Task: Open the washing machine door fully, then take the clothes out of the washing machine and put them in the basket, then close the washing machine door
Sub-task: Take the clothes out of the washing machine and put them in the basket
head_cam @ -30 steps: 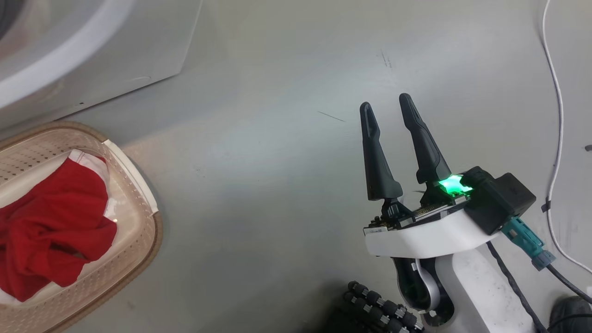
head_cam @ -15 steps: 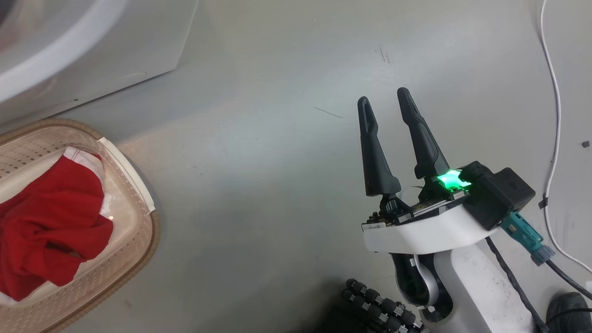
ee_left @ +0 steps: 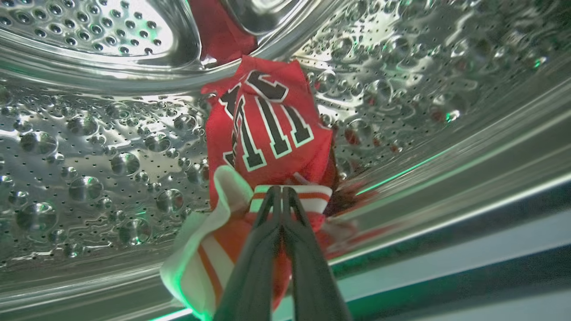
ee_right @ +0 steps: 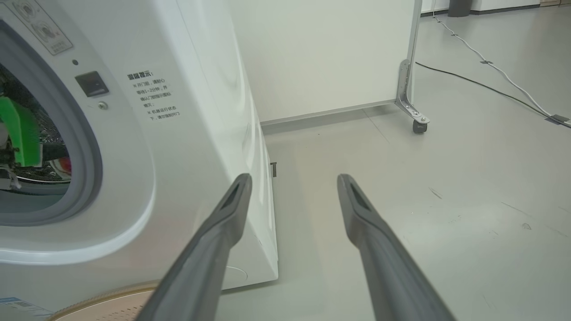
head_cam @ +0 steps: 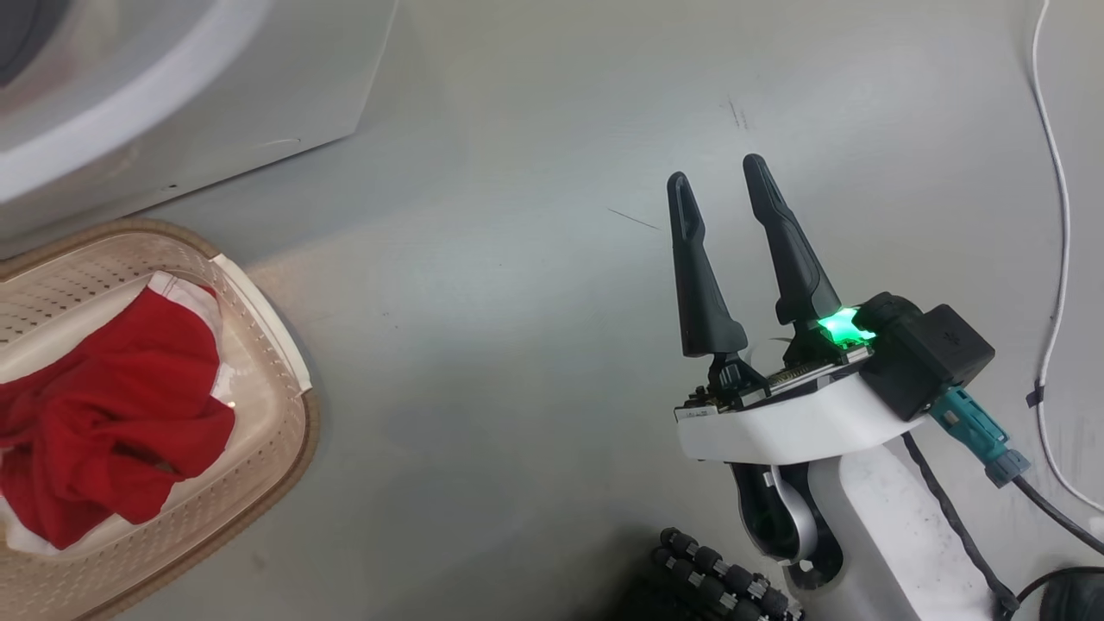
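Note:
Inside the steel perforated drum (ee_left: pixel 89 147) of the washing machine (ee_right: pixel 187 147), my left gripper (ee_left: pixel 282 191) is shut on the white striped trim of the red jersey (ee_left: pixel 267 129) with navy-and-white lettering. A plain red garment (head_cam: pixel 112 414) lies in the cream basket (head_cam: pixel 285 414) at the head view's lower left, below the machine's white front (head_cam: pixel 216 95). My right gripper (head_cam: pixel 716 172) hangs open over bare floor, right of the basket, with nothing between its fingers. The door is out of view.
A white cable (head_cam: pixel 1056 259) runs along the floor at the right. A wheeled white panel (ee_right: pixel 412 111) stands behind the machine, with more cables beyond it. The basket's rim (ee_right: pixel 102 303) shows under the machine's front.
The head camera has shifted slightly, so the basket and machine sit a little further right. My right gripper stays open in much the same place.

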### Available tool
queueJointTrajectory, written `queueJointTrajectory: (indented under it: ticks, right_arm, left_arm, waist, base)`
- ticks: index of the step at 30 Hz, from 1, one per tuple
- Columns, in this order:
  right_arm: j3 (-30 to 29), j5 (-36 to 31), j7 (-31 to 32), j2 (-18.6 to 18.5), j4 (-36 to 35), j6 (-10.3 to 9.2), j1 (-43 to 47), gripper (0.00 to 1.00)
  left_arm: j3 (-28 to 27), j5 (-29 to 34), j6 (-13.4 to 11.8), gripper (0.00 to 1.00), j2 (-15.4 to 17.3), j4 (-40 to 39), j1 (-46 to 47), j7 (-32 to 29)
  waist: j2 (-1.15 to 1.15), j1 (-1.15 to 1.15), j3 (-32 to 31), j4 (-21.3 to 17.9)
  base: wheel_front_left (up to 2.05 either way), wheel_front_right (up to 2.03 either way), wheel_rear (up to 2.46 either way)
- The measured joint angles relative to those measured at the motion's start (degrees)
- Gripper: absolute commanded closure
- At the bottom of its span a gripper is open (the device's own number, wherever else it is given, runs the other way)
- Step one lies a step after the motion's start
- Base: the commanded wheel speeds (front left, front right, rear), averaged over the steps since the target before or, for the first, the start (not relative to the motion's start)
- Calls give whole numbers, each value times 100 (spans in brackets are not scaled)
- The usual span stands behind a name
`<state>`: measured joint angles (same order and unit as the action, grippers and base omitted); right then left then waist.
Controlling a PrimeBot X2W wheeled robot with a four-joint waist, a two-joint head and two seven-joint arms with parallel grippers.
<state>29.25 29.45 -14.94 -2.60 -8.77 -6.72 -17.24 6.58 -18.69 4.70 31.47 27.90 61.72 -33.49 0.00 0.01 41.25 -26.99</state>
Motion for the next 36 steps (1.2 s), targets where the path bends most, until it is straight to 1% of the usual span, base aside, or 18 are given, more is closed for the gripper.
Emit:
queueJointTrajectory:
  ticks: [13,14,15,24,30,34,36]
  right_arm:
    - [-85,-250,0,-3,188,-2,-23,0]
    - [-89,-299,0,-3,237,-2,-23,0]
    - [-90,-325,0,-3,271,-2,-23,0]
    - [-121,-515,0,-10,504,-2,-16,0]
    - [-187,-698,0,-19,676,3,25,0]
    - [-254,-811,0,-22,783,9,112,0]
    - [-282,-850,0,-23,847,11,169,0]
  left_arm:
    - [-238,-255,-124,100,-597,131,-279,1314]
    - [-238,-268,-143,100,-657,132,-364,1553]
    - [-245,-271,-145,100,-683,138,-416,1663]
    - [-325,-348,-242,100,-1129,181,-956,2617]
    - [-311,-398,-247,100,-1462,102,-1338,3241]
    - [-297,-409,-252,100,-1636,-9,-1589,3617]
    - [-299,-409,-292,100,-1710,-89,-1698,3816]
  waist:
    - [0,0,-286,287]
    - [0,0,-343,345]
    - [0,0,-375,373]
    - [0,-1,-740,633]
    - [0,-1,-1024,840]
    - [0,-1,-1230,990]
    - [0,-1,-1336,1066]
  base:
    - [0,0,0]
    - [0,0,0]
    - [0,0,0]
    - [0,0,0]
    - [0,0,0]
    - [0,0,0]
    - [0,0,0]
